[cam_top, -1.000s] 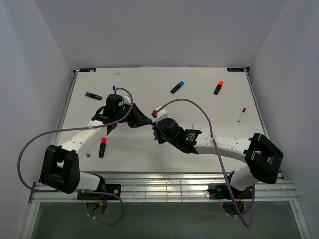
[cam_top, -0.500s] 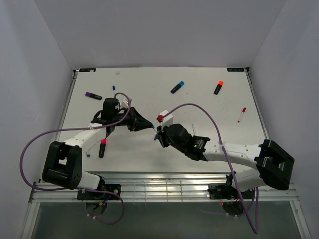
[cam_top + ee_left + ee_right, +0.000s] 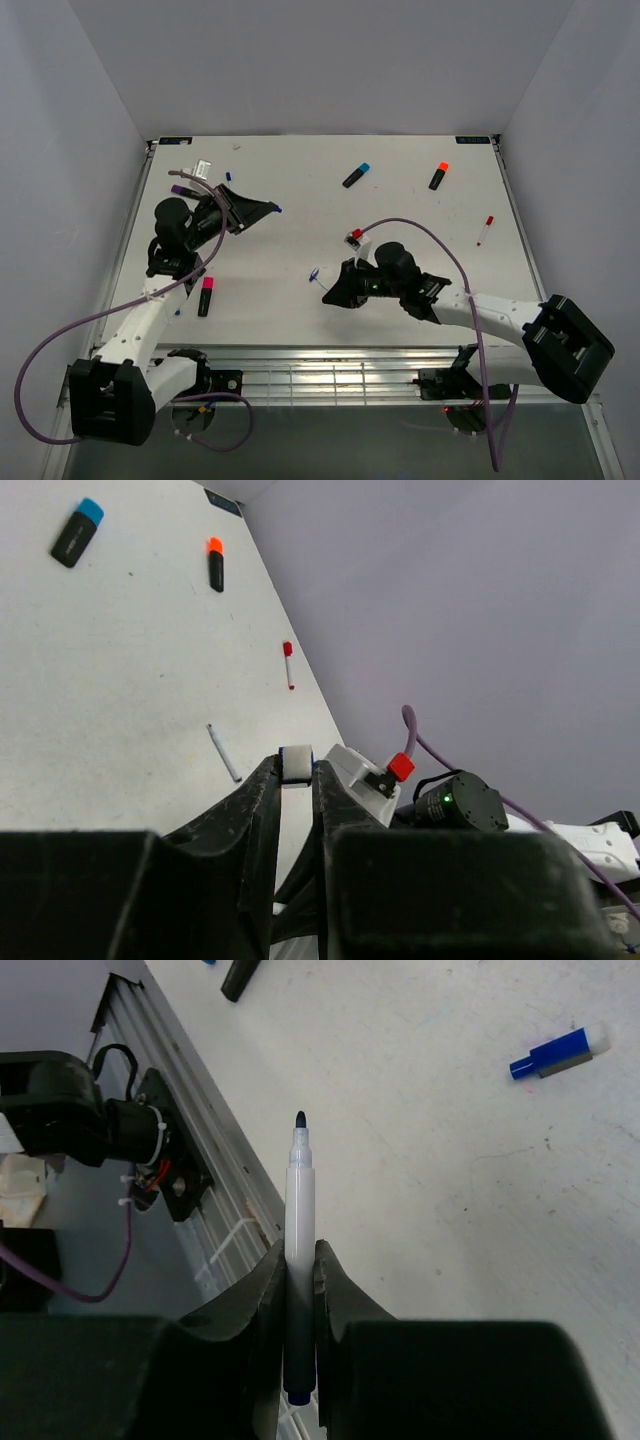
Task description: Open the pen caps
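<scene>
**Left jaws:** closed on a small blue cap (image 3: 295, 764), pinched at the very tips. The cap is off its pen and held above the desk (image 3: 300, 160), over the far-left part.

**Right jaws:** closed around the barrel of a thin white pen (image 3: 300, 1200). The pen is uncapped, and its dark tip sticks out past the jaws. It is held above the front middle of the desk, well apart from the left jaws.

**Caps still seated, all resting on the desk:**
- The blue highlighter cap (image 3: 364, 167) is on its black body at the far side, centre.
- The orange highlighter cap (image 3: 443, 166) is on its black body at the far side, to the right of the blue one.
- The red pen cap (image 3: 490, 218) is on a slim white pen toward the right edge.
- The magenta highlighter cap (image 3: 208, 284) is on its black body at the near left, just beside the left arm.

**Loose items:**
- A short blue piece (image 3: 558, 1052) lies flat on the desk. I cannot tell whether it is a cap or a pen end.
- A second white pen (image 3: 224, 752) lies on the desk well to the left of the red-capped one. It is too small to tell whether it has a cap.
</scene>
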`<state>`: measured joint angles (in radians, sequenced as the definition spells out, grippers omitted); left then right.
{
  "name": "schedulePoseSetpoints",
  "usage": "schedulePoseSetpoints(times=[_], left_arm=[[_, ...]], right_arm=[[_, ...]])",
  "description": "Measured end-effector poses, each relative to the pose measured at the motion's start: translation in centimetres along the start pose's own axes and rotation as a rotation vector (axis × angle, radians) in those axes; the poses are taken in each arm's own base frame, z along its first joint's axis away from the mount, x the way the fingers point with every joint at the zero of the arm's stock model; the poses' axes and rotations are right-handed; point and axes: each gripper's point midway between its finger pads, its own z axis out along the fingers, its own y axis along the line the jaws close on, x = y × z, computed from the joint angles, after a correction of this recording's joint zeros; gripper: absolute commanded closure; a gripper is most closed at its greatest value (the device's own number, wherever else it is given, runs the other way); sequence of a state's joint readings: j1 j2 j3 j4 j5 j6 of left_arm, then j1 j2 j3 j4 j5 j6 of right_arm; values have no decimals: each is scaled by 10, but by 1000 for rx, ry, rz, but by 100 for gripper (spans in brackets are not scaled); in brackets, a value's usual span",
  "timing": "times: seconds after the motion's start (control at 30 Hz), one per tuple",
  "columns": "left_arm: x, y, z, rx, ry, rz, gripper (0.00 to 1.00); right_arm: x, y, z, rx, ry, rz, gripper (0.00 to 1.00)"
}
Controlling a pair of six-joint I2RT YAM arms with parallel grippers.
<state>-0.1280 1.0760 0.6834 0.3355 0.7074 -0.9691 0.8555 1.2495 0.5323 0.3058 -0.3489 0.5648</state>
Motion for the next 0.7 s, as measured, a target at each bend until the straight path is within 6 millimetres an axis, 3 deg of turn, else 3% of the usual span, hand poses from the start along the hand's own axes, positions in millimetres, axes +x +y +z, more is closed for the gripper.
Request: schedulePoseSetpoints(times=[0.1, 0.23, 0.37, 0.5, 0.63, 0.7], left_arm=[[-6, -2, 1, -25, -5, 60, 100], [4, 35, 14, -184, 69, 61, 100], [56, 80, 16, -350, 232, 42, 100], [115, 99, 18, -428, 412, 55, 100], [164, 117, 16, -487, 564, 61, 100], [177, 129, 13, -531, 604, 62, 100]], right_arm=[[-9, 4, -8, -16, -22, 26, 92], [-41, -22, -25, 141, -99, 41, 92], [-76, -63, -50, 382, -175, 41, 92], [-90, -109, -79, 595, -196, 63, 92], [-80, -154, -104, 778, -157, 94, 92], [-72, -173, -112, 841, -122, 115, 92]])
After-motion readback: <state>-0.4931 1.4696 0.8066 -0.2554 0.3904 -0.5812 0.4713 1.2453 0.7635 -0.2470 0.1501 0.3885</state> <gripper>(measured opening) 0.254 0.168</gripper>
